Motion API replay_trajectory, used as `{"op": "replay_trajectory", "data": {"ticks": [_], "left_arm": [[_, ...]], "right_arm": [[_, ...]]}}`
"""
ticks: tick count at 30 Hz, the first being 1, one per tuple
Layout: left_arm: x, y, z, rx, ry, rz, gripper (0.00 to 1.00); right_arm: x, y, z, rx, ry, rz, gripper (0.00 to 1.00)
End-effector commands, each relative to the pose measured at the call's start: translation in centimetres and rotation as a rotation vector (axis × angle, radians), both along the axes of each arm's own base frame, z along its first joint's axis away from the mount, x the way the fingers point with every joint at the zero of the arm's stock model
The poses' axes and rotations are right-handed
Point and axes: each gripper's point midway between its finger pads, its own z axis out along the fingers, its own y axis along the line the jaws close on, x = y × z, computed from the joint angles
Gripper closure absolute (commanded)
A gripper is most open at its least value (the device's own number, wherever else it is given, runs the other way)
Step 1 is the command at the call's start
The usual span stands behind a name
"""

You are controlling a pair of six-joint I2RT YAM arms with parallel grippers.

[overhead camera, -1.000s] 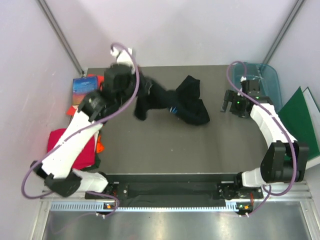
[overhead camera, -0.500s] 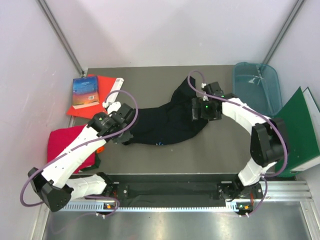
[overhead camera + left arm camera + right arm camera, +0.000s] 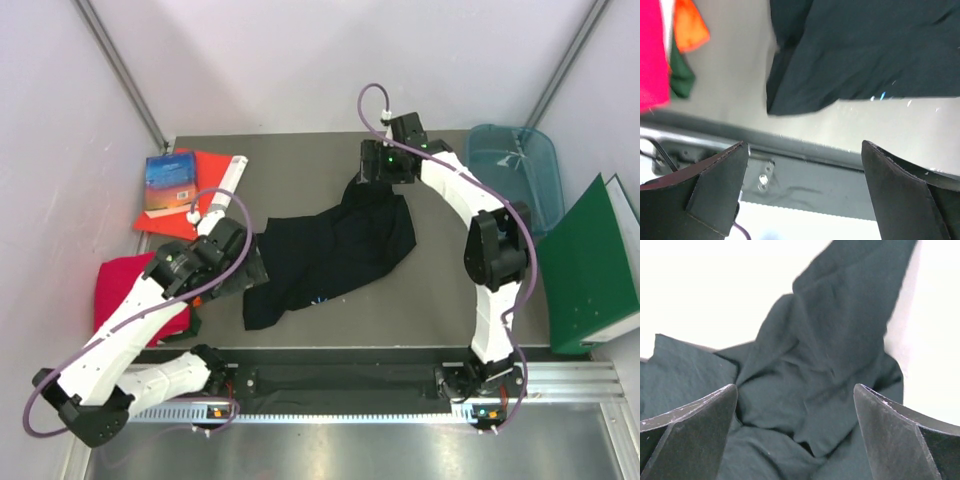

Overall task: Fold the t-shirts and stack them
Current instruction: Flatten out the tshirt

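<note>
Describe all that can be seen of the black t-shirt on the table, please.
The black t-shirt is soft, plain dark cloth, not folded. It lies spread but wrinkled on the grey table, slanting from near left to far right, with a bunched part at its far end. The left gripper and right gripper are open at its two ends; neither holds it.

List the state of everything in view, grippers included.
black t-shirt: unfolded, lying rumpled on the table.
crimson-pink t-shirt: folded, at the table's left edge.
left gripper: open, holding nothing.
right gripper: open, over the black t-shirt's far end.
blue book: closed, lying on the red sheet.
green binder: closed, off the table's right side.
</note>
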Motion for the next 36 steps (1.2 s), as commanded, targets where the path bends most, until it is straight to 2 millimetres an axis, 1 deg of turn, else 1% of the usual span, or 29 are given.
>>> {"op": "replay_trajectory", "data": {"ticks": [1,2,4,5,6,7,8,10,11,13,14,18,19,20,22,23,24,25,26,27,28,29,30,31,32,33,34,35,36], "left_arm": [[4.8,-1.3,0.5,0.109,-0.105,-0.108,0.01],[5.8,-2.0,-1.2,0.158,-0.051,-0.129,0.01],[7.7,-2.7,-2.5,0.211,-0.034,-0.126,0.01],[8.7,-3.5,-4.0,0.243,0.007,-0.146,0.01],[9.4,-3.7,-4.6,0.266,0.016,-0.151,0.01],[10.5,-4.4,-5.0,0.265,0.001,-0.157,0.01],[11.5,-4.5,-6.1,0.282,0.023,-0.151,0.01],[12.7,-5.0,-7.0,0.251,0.039,-0.159,0.02],[14.1,-4.7,-7.5,0.229,0.036,-0.128,0.04],[15.1,-4.6,-8.0,0.196,0.037,-0.127,0.05],[16.2,-4.0,-8.6,0.191,0.038,-0.107,0.07],[18.6,-2.9,-9.7,0.174,0.047,-0.105,0.08],[19.2,-3.1,-9.9,0.160,0.041,-0.110,0.09],[19.8,-3.1,-10.6,0.132,0.056,-0.114,0.09],[21.3,-3.7,-10.7,0.095,0.030,-0.129,0.11],[21.8,-3.8,-11.4,0.084,0.044,-0.129,0.11],[22.1,-3.9,-11.6,0.079,0.049,-0.129,0.12],[23.1,-4.2,-11.1,0.068,0.033,-0.127,0.12],[23.4,-4.2,-12.0,0.068,0.058,-0.127,0.12],[23.7,-4.5,-12.2,0.056,0.064,-0.129,0.15],[24.5,-4.7,-11.8,0.051,0.053,-0.127,0.16],[24.8,-4.7,-12.6,0.055,0.068,-0.124,0.19],[25.3,-4.9,-12.6,0.050,0.063,-0.122,0.24],[26.0,-5.1,-12.4,0.044,0.043,-0.124,0.38],[26.4,-5.0,-13.0,0.046,0.050,-0.115,0.44],[26.8,-5.1,-13.2,0.045,0.049,-0.117,0.47],[27.3,-5.1,-13.0,0.046,0.045,-0.114,0.44],[27.4,-4.9,-14.1,0.057,0.074,-0.110,0.43],[27.6,-4.8,-14.5,0.061,0.087,-0.107,0.41]], "right_arm": [[0.8,1.7,1.0,0.046,-0.014,0.038,0.00],[0.9,1.9,0.7,0.052,-0.010,0.043,0.00],[0.7,2.8,0.7,0.090,0.001,0.072,0.00],[0.8,3.1,0.5,0.106,0.008,0.078,0.00],[0.4,3.8,0.5,0.128,0.020,0.101,0.00],[0.4,4.1,0.5,0.135,0.022,0.109,0.01],[0.2,4.2,0.6,0.135,0.024,0.113,0.01],[0.1,4.2,0.6,0.129,0.020,0.118,0.00],[0.0,4.1,1.0,0.128,0.017,0.120,0.00],[-0.3,3.9,0.9,0.116,0.016,0.125,0.00],[-0.5,3.7,1.1,0.110,0.014,0.130,0.00],[-1.1,3.2,0.7,0.087,0.019,0.141,0.01],[-1.2,3.0,0.3,0.082,0.028,0.138,0.00],[-1.3,2.9,0.1,0.081,0.032,0.138,0.00],[-1.8,3.2,-0.2,0.098,0.045,0.151,0.00],[-1.9,3.5,-0.4,0.112,0.052,0.157,0.01],[-2.2,3.9,-0.5,0.135,0.066,0.171,0.01],[-2.5,4.2,-0.7,0.143,0.074,0.182,0.02],[-2.7,4.6,-1.2,0.150,0.090,0.192,0.02],[-2.9,4.9,-1.4,0.155,0.096,0.205,0.03],[-3.1,5.2,-1.6,0.153,0.104,0.213,0.03],[-3.2,5.2,-2.0,0.151,0.114,0.215,0.04],[-3.4,5.5,-2.1,0.157,0.121,0.223,0.04],[-3.6,5.5,-2.4,0.158,0.131,0.226,0.04],[-3.8,5.6,-2.5,0.160,0.134,0.229,0.04],[-3.9,5.6,-2.5,0.162,0.136,0.230,0.04],[-4.0,5.6,-2.7,0.161,0.141,0.232,0.04],[-4.2,5.5,-2.8,0.160,0.145,0.234,0.04],[-4.3,5.5,-2.9,0.157,0.147,0.239,0.04]]}}
